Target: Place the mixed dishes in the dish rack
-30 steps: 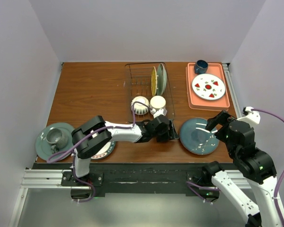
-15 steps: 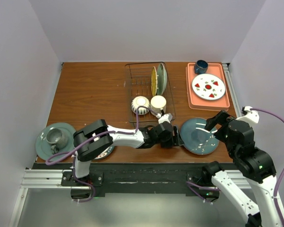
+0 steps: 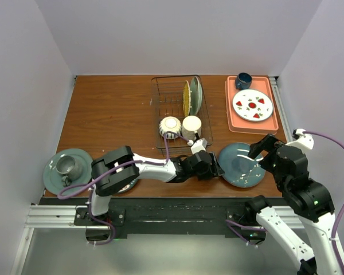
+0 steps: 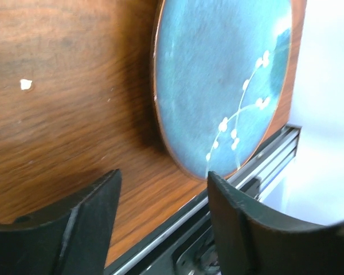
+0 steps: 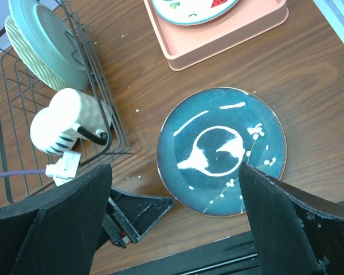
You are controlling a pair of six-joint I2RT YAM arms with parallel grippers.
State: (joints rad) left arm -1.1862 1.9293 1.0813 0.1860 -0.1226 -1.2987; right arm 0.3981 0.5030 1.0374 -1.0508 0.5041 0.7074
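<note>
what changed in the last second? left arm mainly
The left hand slid away from the front of the dish rack, right and toward the near edge, up to the rim of the dark blue plate; it is open and empty. Nothing gripped or released. The mug and striped bowl in the rack, the plate and the open right hand stayed put.

A robot-lab test booth: bare pale walls around a wooden table (arm bases on an aluminium rail).
</note>
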